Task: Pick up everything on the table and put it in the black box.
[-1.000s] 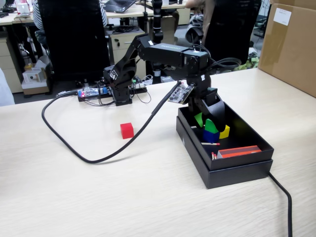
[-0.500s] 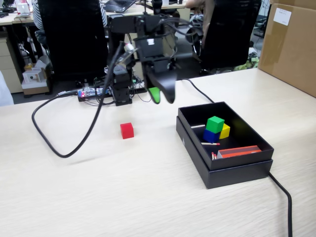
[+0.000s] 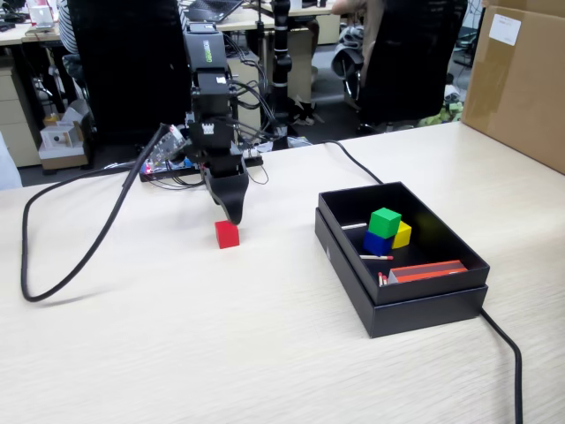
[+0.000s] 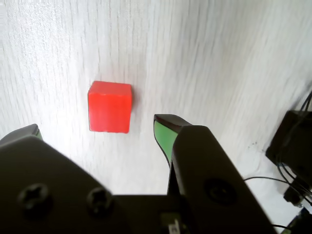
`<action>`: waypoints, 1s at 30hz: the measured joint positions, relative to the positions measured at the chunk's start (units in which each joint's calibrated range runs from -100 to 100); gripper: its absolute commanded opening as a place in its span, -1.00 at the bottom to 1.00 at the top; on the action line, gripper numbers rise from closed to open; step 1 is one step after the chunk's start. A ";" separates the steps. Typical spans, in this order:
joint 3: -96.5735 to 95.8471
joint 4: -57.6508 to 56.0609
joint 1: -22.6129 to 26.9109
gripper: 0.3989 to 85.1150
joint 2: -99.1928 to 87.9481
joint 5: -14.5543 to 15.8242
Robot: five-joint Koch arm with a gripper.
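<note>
Fixed view, arm: upright over the table (image 3: pixel 132 353), gripper (image 3: pixel 233 215) pointed straight down just above and behind the red cube (image 3: pixel 227 234); probably lined up for a descent onto it.
Fixed view, red cube: alone on bare tabletop, well apart from the black box (image 3: pixel 424 305), the last of the four cubes outside it.
Fixed view, box contents: green cube (image 3: pixel 384 222) perched on the blue cube (image 3: pixel 378 243), yellow cube (image 3: pixel 403 234) touching beside them; an orange-red matchbox (image 3: pixel 428 269) and a few matchsticks (image 3: pixel 375 257) near the front wall.
Fixed view, surroundings: thick black cable (image 3: pixel 79 256) looping across the table; brown carton (image 3: pixel 521 84) at the right edge.
Fixed view, materials: matte black box with stepped rim, shallow; pale wood-grain table; plain solid-coloured cubes with crisp edges.
Wrist view, claw: jaws apart and empty, green-lined tip at right, other jaw low at left.
Wrist view, red cube (image 4: pixel 109 107): flat on the table, ahead of the tips and not yet between them, roughly centred on the gap; looks smooth, slightly rounded at the corners.
Wrist view, likely need: further lowering before closing.
</note>
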 measured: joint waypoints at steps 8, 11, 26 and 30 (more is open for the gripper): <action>-2.65 5.19 -0.39 0.07 9.58 0.00; -2.74 6.50 -0.44 0.01 11.52 0.05; -2.01 11.07 -1.66 -0.85 13.33 0.34; 6.39 10.99 -1.03 -0.85 8.67 0.39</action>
